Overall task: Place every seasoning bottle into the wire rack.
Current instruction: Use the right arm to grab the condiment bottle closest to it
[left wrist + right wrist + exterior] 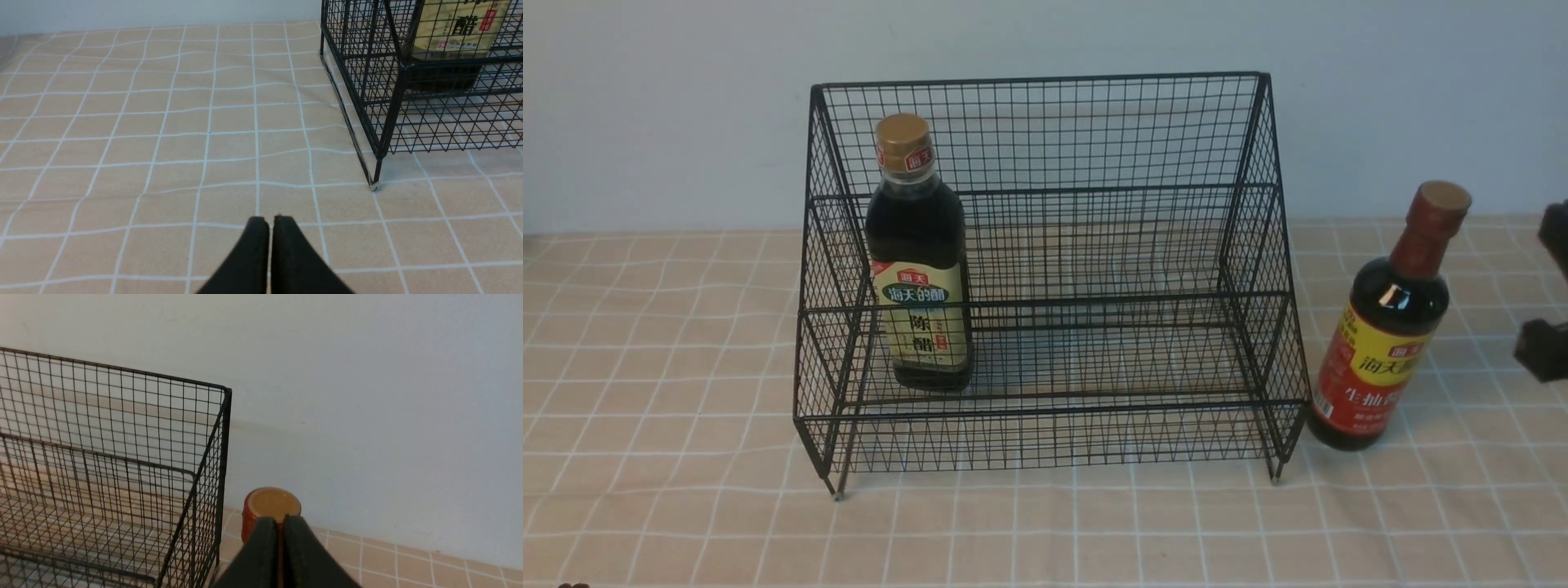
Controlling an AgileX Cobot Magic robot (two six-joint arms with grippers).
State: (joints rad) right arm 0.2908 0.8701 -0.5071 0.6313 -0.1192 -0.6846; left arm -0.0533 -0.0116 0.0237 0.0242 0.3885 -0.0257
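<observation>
The black wire rack (1045,196) stands mid-table. The squarish gold-capped bottle (919,269) with a cream-green label stands upright in the rack's lower front tier, at its left end. Its label also shows in the left wrist view (453,28). The round red-capped bottle (1388,327) with a red-yellow label stands upright on the cloth just outside the rack's right side. My right gripper (280,519) is shut and empty, its tips level with this bottle's cap (269,504) and short of it. My left gripper (269,220) is shut and empty, low over the cloth left of the rack's front left foot (374,185).
A beige checked tablecloth (686,367) covers the table. A pale wall (645,106) runs close behind the rack. Dark parts of my right arm (1543,351) show at the front view's right edge, right of the red-capped bottle.
</observation>
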